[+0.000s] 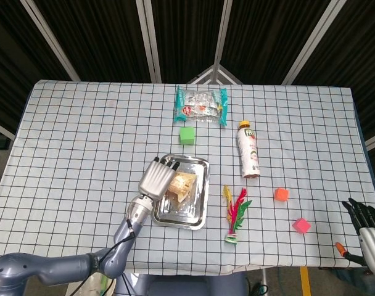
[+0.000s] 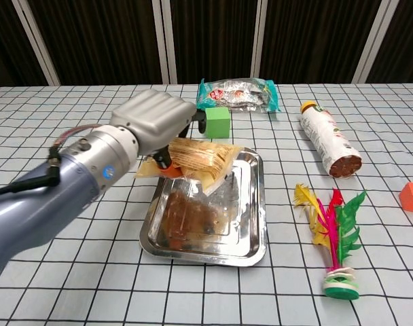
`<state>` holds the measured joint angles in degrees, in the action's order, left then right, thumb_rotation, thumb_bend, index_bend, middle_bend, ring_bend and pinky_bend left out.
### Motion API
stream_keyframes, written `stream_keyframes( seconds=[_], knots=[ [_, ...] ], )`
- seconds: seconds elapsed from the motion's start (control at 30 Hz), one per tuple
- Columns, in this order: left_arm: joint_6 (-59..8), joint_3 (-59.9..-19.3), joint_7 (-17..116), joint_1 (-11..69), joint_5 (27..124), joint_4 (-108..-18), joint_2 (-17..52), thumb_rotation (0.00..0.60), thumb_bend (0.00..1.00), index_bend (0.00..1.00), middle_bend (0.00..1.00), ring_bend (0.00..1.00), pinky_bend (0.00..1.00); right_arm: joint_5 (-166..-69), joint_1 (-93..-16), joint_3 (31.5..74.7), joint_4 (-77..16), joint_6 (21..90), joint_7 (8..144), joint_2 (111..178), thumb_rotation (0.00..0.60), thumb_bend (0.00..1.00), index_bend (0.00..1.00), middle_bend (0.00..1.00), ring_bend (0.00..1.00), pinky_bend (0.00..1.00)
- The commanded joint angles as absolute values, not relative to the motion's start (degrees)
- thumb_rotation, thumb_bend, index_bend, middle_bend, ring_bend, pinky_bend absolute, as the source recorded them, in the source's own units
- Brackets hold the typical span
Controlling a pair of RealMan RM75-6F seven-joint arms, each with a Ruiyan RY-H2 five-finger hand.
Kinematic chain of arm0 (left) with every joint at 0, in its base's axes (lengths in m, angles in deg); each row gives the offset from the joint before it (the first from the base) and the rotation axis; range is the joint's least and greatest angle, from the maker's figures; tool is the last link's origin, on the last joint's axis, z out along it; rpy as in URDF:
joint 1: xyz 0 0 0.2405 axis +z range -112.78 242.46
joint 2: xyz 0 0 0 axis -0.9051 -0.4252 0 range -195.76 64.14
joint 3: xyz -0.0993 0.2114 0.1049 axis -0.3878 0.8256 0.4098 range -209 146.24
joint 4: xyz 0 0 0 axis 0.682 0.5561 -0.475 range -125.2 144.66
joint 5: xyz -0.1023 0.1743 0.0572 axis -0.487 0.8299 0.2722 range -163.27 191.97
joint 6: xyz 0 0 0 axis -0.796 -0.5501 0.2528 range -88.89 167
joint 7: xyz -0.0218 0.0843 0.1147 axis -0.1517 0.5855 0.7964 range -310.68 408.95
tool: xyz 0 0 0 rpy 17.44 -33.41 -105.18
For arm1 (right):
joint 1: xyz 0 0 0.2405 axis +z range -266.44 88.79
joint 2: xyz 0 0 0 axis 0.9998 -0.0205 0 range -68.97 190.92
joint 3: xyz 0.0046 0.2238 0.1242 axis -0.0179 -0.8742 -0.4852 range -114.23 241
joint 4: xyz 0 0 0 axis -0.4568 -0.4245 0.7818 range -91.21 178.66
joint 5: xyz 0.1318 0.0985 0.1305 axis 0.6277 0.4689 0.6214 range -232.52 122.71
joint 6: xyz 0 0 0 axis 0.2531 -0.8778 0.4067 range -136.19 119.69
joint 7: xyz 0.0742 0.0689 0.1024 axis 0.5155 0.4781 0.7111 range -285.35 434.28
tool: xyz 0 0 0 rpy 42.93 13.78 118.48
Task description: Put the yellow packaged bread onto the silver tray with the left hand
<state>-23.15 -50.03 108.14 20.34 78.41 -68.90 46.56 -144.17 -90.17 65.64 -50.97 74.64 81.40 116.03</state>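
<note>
- Yellow packaged bread point(image 2: 198, 157) gripped in left hand point(image 2: 155, 122), aloft over silver tray point(image 2: 250, 224), not yet set down.
- Long axis pointing away from hand, across tray.
- Right hand point(image 1: 367, 227) far off at bench edge, fingers spread, empty.

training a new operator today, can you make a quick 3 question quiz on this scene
1. True or false: the yellow packaged bread already lies flat on the silver tray.
2. Which object lies nearest the tray's far edge? A) green cube B) orange cube C) pink cube
3. Fill in: the bread is held by the robot's ____ hand.

Key:
1. False. The fingers hold it raised over the tray; its reflection shows in the metal below.
2. A
3. left. The right hand is at the table's near right corner, holding nothing.
</note>
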Motion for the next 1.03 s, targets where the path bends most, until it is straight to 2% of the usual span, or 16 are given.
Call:
stream_keyframes(
  seconds=[0.03, 0.07, 0.1, 0.17, 0.37, 0.47, 0.6, 0.67, 0.77, 0.87, 0.9, 1.03],
  knots=[
    [-20.85, -51.28, 112.27, 16.49, 72.55, -63.57, 51.73, 0.600, 0.20, 0.04, 0.15, 0.12, 0.29, -143.89, -90.28, 65.51, -49.73, 74.97, 84.03, 115.10, 0.600, 0.31, 0.00, 0.00, 0.00, 0.00],
    [-20.57, -50.88, 112.60, 16.53, 71.50, -63.86, 51.73, 0.600, 0.17, 0.00, 0.05, 0.04, 0.22, -143.99, -90.37, 65.58, -49.54, 75.13, 84.52, 114.94, 0.600, 0.31, 0.00, 0.00, 0.00, 0.00],
    [-20.45, -50.50, 113.05, 16.64, 70.56, -64.64, 51.38, 0.600, 0.15, 0.00, 0.01, 0.00, 0.14, -144.09, -90.45, 65.65, -49.40, 75.25, 84.86, 114.83, 0.600, 0.31, 0.00, 0.00, 0.00, 0.00],
    [-20.43, -49.59, 112.80, 17.12, 70.07, -67.72, 49.73, 0.600, 0.12, 0.00, 0.00, 0.00, 0.06, -144.33, -90.63, 65.85, -49.30, 75.48, 84.95, 114.79, 0.600, 0.31, 0.00, 0.00, 0.00, 0.00],
    [-21.40, -44.68, 106.19, 20.70, 75.98, -82.70, 40.04, 0.600, 0.11, 0.00, 0.00, 0.00, 0.02, -145.96, -91.19, 66.65, -50.09, 76.46, 81.73, 115.56, 0.600, 0.31, 0.00, 0.00, 0.00, 0.00],
    [-26.46, -38.53, 102.01, 26.17, 82.31, -93.15, 31.86, 0.600, 0.10, 0.00, 0.00, 0.00, 0.01, -146.91, -91.09, 67.10, -50.82, 76.28, 79.84, 115.92, 0.600, 0.31, 0.00, 0.00, 0.00, 0.00],
    [-36.77, -25.24, 94.12, 37.34, 90.64, -101.61, 19.23, 0.600, 0.07, 0.00, 0.00, 0.00, 0.00, -149.34, -91.09, 67.94, -51.61, 76.68, 76.75, 116.54, 0.600, 0.31, 0.00, 0.00, 0.00, 0.00],
    [-43.89, -19.39, 89.89, 43.23, 95.86, -99.78, 14.48, 0.600, 0.06, 0.00, 0.00, 0.00, 0.00, -150.73, -91.41, 68.74, -51.69, 76.98, 75.42, 116.87, 0.600, 0.31, 0.00, 0.00, 0.00, 0.00],
    [-51.89, -14.99, 83.03, 50.45, 99.30, -92.91, 11.91, 0.600, 0.06, 0.00, 0.00, 0.00, 0.00, -151.69, -92.01, 69.26, -51.75, 77.90, 74.22, 117.23, 0.600, 0.31, 0.00, 0.00, 0.00, 0.00],
    [-55.04, -14.82, 80.34, 54.70, 97.47, -88.30, 10.77, 0.600, 0.06, 0.00, 0.00, 0.00, 0.00, -153.27, -92.54, 69.83, -52.41, 79.21, 74.04, 117.22, 0.600, 0.31, 0.00, 0.00, 0.00, 0.00],
    [-57.38, -15.15, 80.14, 55.87, 98.16, -86.77, 10.46, 0.600, 0.06, 0.00, 0.00, 0.00, 0.00, -154.09, -92.80, 70.25, -52.42, 79.61, 73.64, 117.23, 0.600, 0.31, 0.00, 0.00, 0.00, 0.00],
    [-59.84, -14.36, 74.55, 57.38, 104.41, -84.03, 10.06, 0.600, 0.07, 0.00, 0.00, 0.00, 0.00, -154.80, -93.30, 70.37, -52.27, 80.79, 73.29, 117.45, 0.600, 0.31, 0.00, 0.00, 0.00, 0.00]
  ],
)
